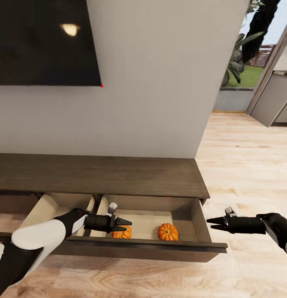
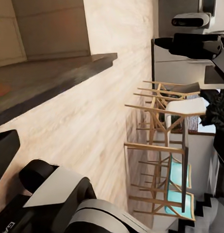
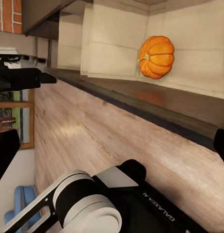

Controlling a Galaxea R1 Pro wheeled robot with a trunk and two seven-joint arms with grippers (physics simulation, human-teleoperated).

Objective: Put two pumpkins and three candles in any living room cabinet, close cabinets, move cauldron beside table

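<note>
Orange pumpkins sit apart in the pulled-out drawer of the low dark cabinet (image 1: 118, 176): one pumpkin (image 1: 168, 232) in the open, the other pumpkin (image 1: 122, 234) partly behind the left gripper (image 1: 126, 224), whose fingers stand wide open, empty. The right gripper (image 1: 213, 223), likewise wide open, hovers beside the drawer's end.

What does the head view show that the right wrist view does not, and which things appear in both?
Head view alone: the black TV, the cabinet's top, and a second pumpkin partly behind the left claw. Right wrist view alone: red brick at its edge. Both: the open drawer, a pumpkin inside it, and the plank floor.
</note>
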